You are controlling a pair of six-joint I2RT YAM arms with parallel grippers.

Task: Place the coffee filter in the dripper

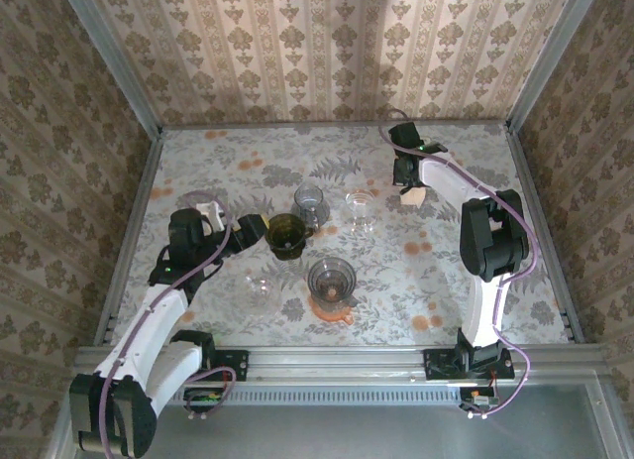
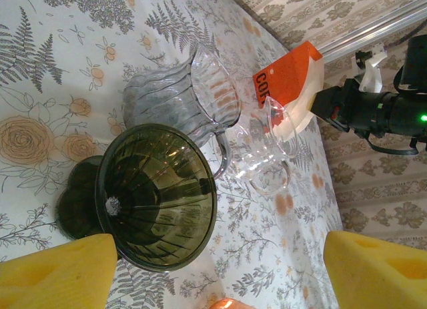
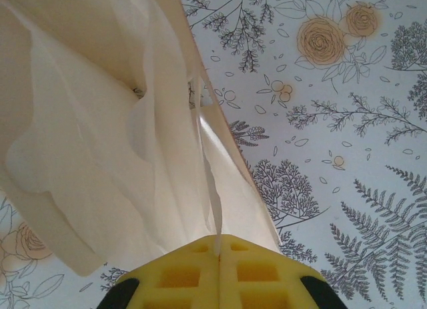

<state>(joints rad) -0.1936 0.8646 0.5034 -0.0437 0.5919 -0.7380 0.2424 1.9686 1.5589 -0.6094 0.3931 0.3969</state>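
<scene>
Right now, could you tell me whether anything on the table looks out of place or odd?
Only the paper: the right gripper is shut on coffee filter paper that fans into several wavy layers, so it may have pinched more than one sheet. The dark dripper stands upright.

I count one green dripper (image 1: 286, 235), one grey dripper, one grey server, at least two clear pieces (image 1: 361, 209), one filter pack (image 2: 287, 79).

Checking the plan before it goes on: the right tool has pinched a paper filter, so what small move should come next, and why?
Probably lift the right tool a little, taking the filter up from the table. It is shut on the paper's edge, and the dark dripper stands before the open left tool, across the table.
</scene>
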